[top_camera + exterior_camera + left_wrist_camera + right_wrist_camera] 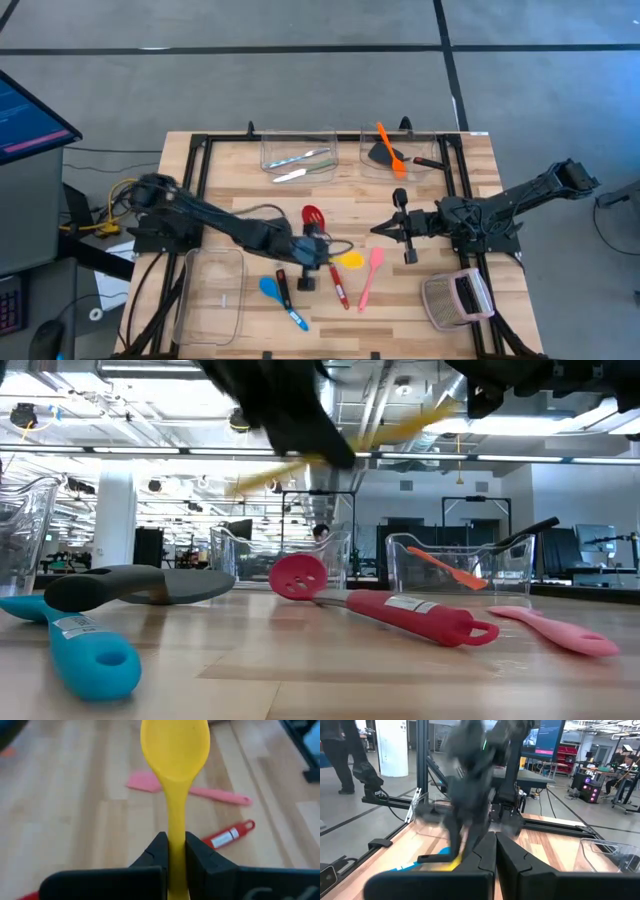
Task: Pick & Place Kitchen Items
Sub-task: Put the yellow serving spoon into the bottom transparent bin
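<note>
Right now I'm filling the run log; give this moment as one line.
left end effector: shut on yellow spoon, lifted | right end effector: shut, empty, mid-table | pink spatula: on table

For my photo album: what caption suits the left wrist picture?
Left claw shut on a yellow plastic spoon, above a wooden table.

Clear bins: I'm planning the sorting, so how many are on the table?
3. Two side by side at the top edge of the table in the high view, left bin and right bin; third bin at the bottom-left corner.
</note>
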